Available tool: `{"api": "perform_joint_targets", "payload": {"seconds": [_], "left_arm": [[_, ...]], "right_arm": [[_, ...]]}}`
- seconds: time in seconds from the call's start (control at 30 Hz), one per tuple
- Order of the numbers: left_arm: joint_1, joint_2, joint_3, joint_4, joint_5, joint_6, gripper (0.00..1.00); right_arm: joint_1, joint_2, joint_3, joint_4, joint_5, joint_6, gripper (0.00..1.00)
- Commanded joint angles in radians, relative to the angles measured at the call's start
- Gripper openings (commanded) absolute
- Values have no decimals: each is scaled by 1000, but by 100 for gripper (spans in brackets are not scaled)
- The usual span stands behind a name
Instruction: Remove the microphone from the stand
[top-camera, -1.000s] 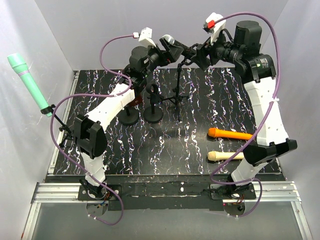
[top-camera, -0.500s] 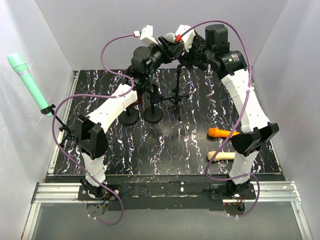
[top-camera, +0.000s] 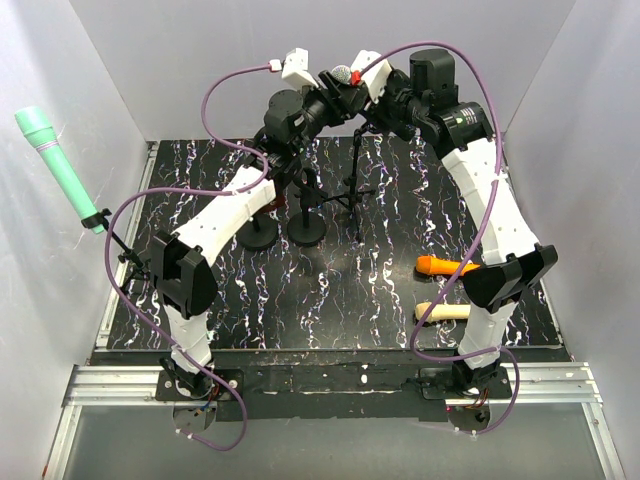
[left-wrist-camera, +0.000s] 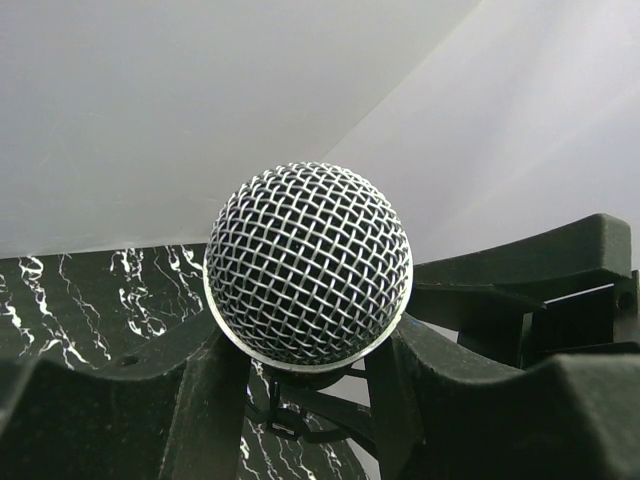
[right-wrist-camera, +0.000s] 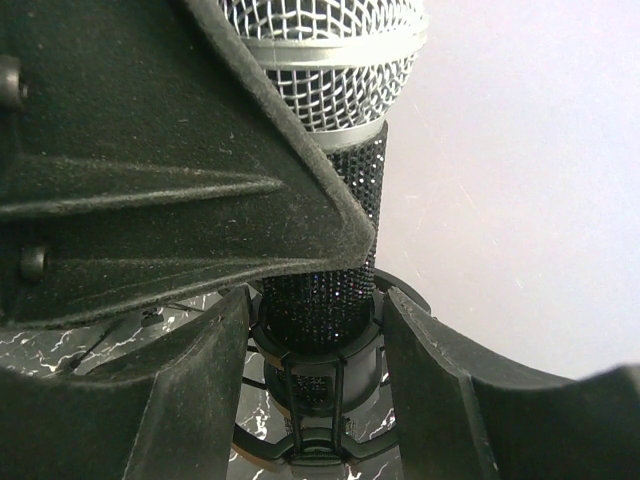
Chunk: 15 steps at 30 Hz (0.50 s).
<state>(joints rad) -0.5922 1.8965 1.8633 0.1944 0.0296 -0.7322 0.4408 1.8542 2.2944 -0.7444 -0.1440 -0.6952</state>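
Microphone (top-camera: 342, 74) with a silver mesh head is sitting atop the tripod stand (top-camera: 357, 165), raised over the middle of the tabletop's far edge, where both arms are meeting. It is one of four microphones. A teal microphone (top-camera: 55, 160) is poking up beyond the left edge. An orange microphone (top-camera: 445, 266) and a cream microphone (top-camera: 440, 312) are lying toward the near right corner. Two round-base stands (top-camera: 307, 230) are standing beside the tripod.

From the left wrist, the mesh head is rising just above the left gripper (left-wrist-camera: 305, 400), whose fingers (left-wrist-camera: 205, 400) are pinching the neck below it.

From the right wrist, the right gripper (right-wrist-camera: 318, 400) is straddling the clip (right-wrist-camera: 318, 350) under the microphone's body. Whether its fingers (right-wrist-camera: 440, 400) are pressing it, I cannot tell.
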Motion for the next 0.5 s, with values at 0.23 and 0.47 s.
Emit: {"api": "perform_joint_targets", "payload": {"seconds": [0.23, 0.47], "left_arm": [[127, -28, 161, -118, -140, -53, 0], [203, -50, 204, -144, -109, -153, 0]], "right_arm": [[-25, -1, -16, -96, 70, 42, 55], [-27, 36, 23, -156, 104, 33, 54]]}}
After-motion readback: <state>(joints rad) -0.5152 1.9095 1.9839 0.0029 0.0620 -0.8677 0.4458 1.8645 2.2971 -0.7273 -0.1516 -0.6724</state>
